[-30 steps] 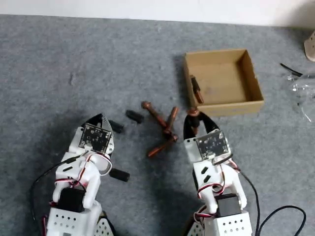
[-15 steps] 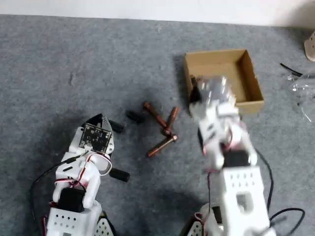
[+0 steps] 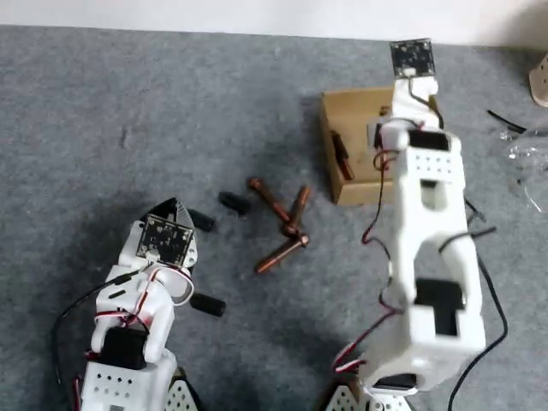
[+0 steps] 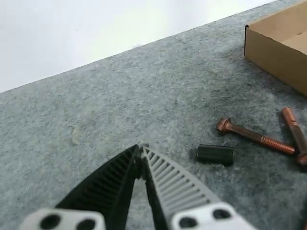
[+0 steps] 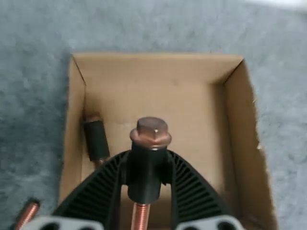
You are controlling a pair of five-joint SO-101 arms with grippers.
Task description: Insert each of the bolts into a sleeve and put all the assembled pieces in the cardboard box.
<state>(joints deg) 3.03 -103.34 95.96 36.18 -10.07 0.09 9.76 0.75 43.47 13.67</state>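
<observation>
Three loose bolts [image 3: 281,255] lie mid-worktop [image 3: 128,103], with black sleeves [image 3: 233,203] just left of them. Far right, the right tool [image 5: 146,162] hangs over the cardboard box [image 5: 158,58], pinching a sleeved bolt [image 5: 150,133]. Another assembled piece [image 5: 96,139] lies along the box's left wall. The left tool [image 4: 141,151], pressed together, sits near left, close to one sleeve.

Grey felt mat [image 3: 128,103]; at its right edge, perhaps clear plastic [image 3: 527,150] (with black wires [image 3: 505,122]).

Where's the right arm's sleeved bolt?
Right wrist view: the sleeved bolt sits clamped in the right gripper above the cardboard box, near another assembled piece lying inside.
</observation>
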